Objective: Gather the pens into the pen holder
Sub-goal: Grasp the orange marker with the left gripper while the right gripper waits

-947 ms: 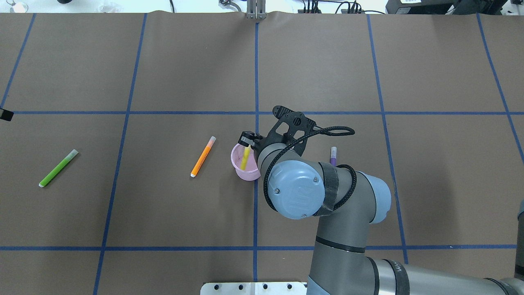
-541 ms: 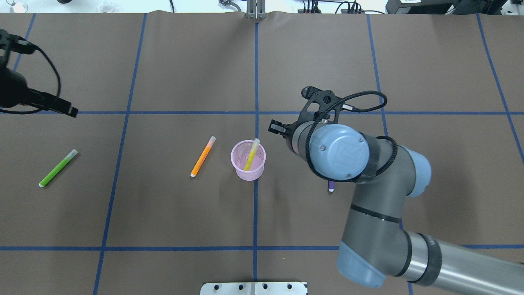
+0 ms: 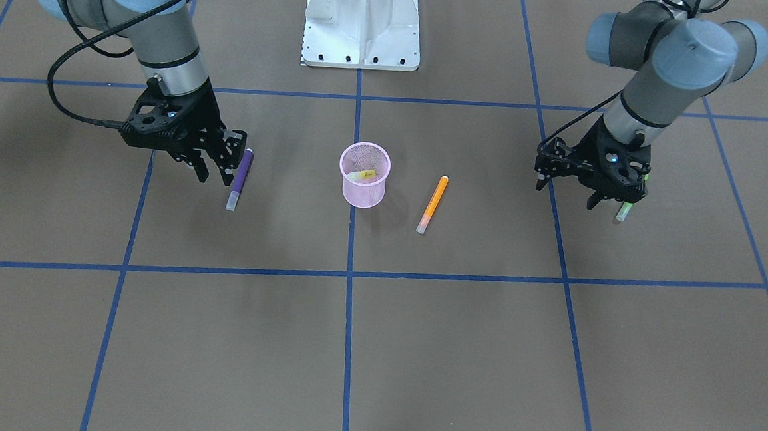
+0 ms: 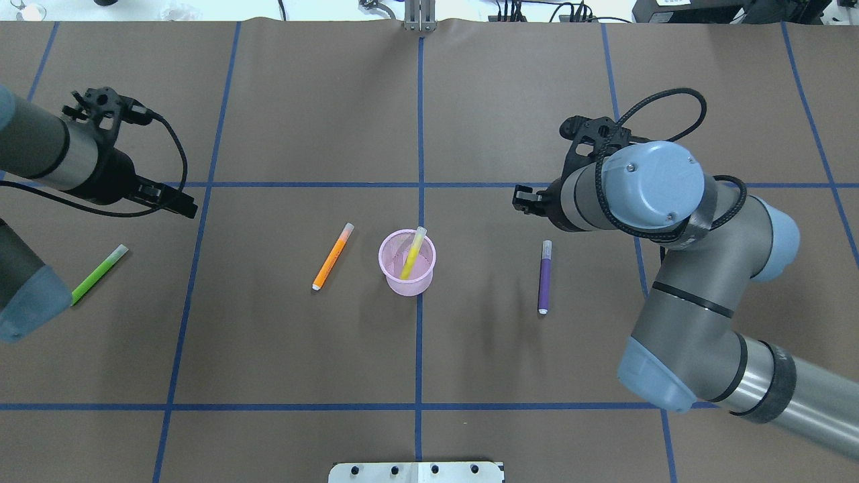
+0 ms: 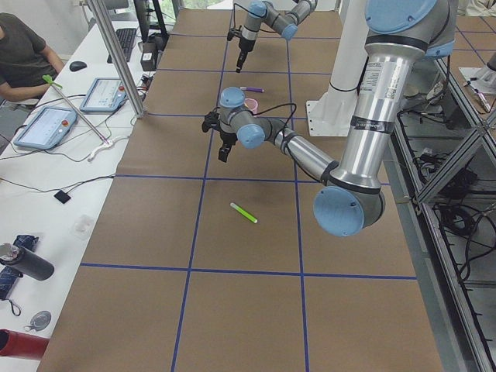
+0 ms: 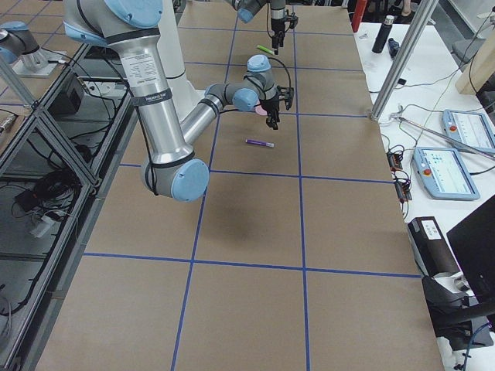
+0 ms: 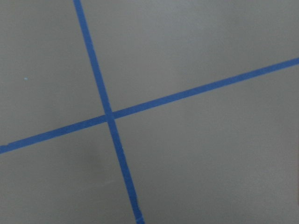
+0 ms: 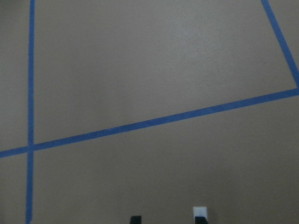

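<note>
Tabletop now shows purple pen uncovered, right pincer withdrawn.

Both arms are stretched forward, one out to each side, and the wrists are bent so that the grippers point down. The right gripper is held with its fingers apart, and nothing is gripped between them. The left gripper is also pointed down, and its fingers are wide apart.
</note>
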{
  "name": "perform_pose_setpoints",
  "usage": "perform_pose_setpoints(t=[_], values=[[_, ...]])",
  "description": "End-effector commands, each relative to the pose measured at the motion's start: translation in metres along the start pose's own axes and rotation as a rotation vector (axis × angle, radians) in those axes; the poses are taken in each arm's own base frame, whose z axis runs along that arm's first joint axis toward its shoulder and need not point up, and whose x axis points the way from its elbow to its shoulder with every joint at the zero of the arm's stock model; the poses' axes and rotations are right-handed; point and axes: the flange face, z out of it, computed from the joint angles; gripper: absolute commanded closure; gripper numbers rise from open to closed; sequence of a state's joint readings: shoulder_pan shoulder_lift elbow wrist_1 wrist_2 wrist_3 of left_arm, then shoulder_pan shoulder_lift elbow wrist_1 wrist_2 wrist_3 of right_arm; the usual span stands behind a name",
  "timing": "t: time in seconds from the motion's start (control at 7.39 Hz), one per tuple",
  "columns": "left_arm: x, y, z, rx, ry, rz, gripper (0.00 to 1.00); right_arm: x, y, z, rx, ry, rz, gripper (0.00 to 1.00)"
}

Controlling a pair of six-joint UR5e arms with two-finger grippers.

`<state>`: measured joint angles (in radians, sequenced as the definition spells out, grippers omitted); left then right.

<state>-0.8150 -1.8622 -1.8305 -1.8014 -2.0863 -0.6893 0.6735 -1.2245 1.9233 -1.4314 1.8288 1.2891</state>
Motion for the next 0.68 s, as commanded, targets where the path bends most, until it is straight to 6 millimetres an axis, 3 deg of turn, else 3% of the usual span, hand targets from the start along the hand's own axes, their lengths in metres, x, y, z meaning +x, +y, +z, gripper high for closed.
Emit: perform_pose_setpoints(t=[0.0, 0.14, 0.27, 0.41, 0.54], values=[[0.096, -0.032, 0.026, -0.101, -0.016, 0.033, 0.05, 0.051, -0.036, 0.002, -0.106, 0.021, -0.005, 0.52], [0.117, -0.050, 0.050, -0.129, -0.023, 0.053, 0.07, 0.070, -0.053, 0.017, -0.157, 0.039, 0.004, 0.52], [0.125, -0.066, 0.067, -0.153, -0.033, 0.102, 0.10, 0.086, -0.066, 0.013, -0.182, 0.027, -0.042, 0.52], [0.125, -0.072, 0.079, -0.180, -0.030, 0.112, 0.12, 0.107, -0.069, 0.015, -0.191, 0.042, -0.045, 0.52], [0.133, -0.081, 0.092, -0.222, -0.009, 0.110, 0.13, 0.109, -0.069, 0.017, -0.193, 0.045, -0.050, 0.52]])
